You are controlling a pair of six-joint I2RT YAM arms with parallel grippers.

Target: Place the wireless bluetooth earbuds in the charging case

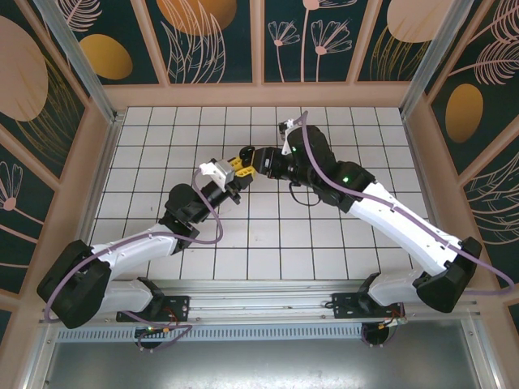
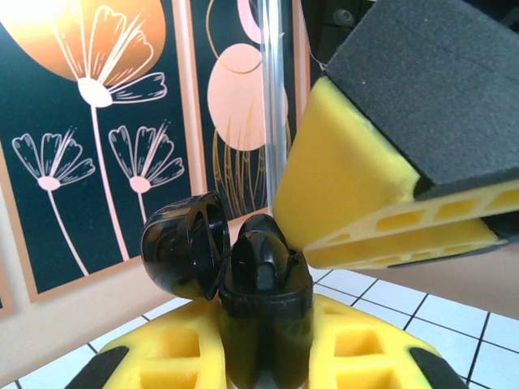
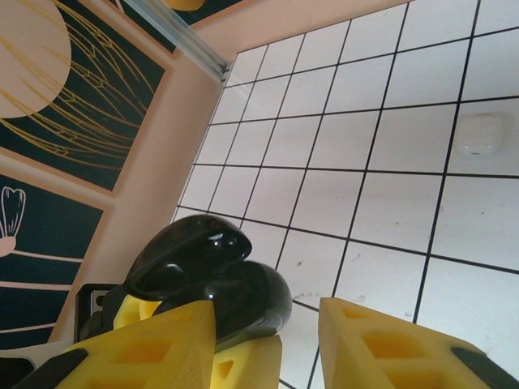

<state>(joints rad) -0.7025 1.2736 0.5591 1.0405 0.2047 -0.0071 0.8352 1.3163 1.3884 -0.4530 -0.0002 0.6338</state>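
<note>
The left gripper (image 1: 230, 173) clamps the black case (image 2: 263, 312) upright off the table, lid (image 2: 182, 243) swung back, so its wells face the right gripper (image 3: 268, 340). That gripper's fingers stand apart just beside the case. A black earbud (image 2: 258, 258) seems seated inside.

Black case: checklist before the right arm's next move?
1. Left gripper shut on case: ok.
2. Lid open: ok.
3. Case opening facing up, toward the right arm: ok.
4. Right gripper open: ok.
5. Right finger clear of the case rim: cannot tell, it is very close.
6. Earbuds seated in the case: cannot tell.
</note>
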